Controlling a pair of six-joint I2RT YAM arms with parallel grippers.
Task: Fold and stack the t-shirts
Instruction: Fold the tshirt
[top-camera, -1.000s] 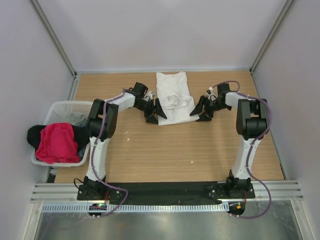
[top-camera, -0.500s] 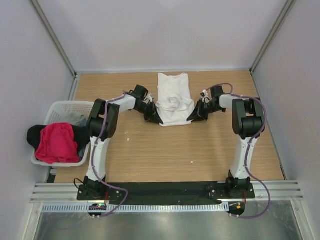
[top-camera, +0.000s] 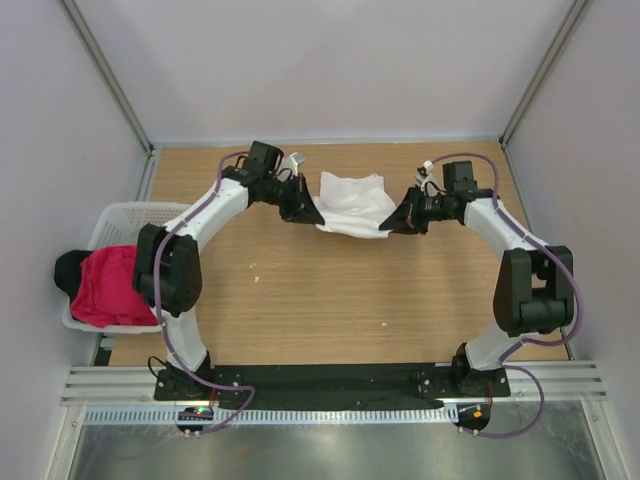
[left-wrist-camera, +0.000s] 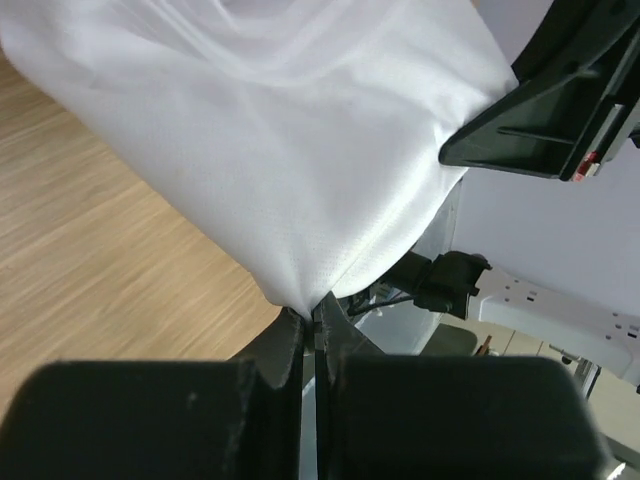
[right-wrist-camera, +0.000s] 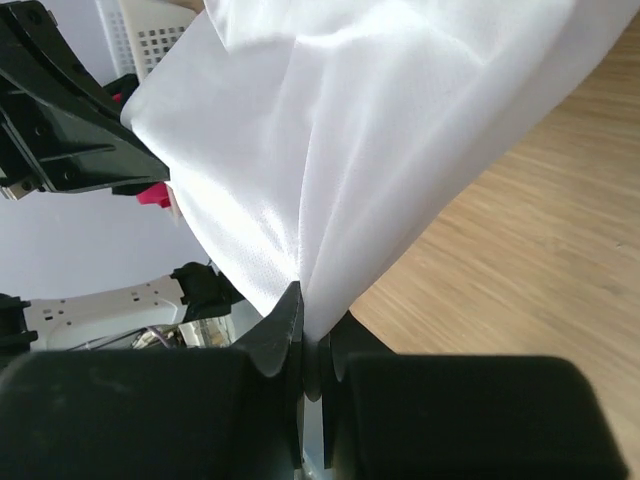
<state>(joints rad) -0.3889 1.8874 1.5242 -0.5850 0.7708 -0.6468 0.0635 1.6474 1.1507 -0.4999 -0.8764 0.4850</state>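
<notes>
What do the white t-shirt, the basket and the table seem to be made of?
White t-shirt: thin fine-weave cloth, slightly shiny; it drapes in soft folds. Basket: probably white plastic, rigid lattice walls. Table: wood or laminate, matte grain lines.

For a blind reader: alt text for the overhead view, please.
A white t-shirt hangs between the left gripper and right gripper, each shut on one edge, over a wooden table. A white basket at left holds a pink-red shirt and a black shirt.

We've got a plain white t-shirt (top-camera: 352, 203); a pink-red t-shirt (top-camera: 108, 288) and a black t-shirt (top-camera: 67, 270), both plain; the basket (top-camera: 126, 212) white lattice; the table (top-camera: 330, 300) light wood grain.
</notes>
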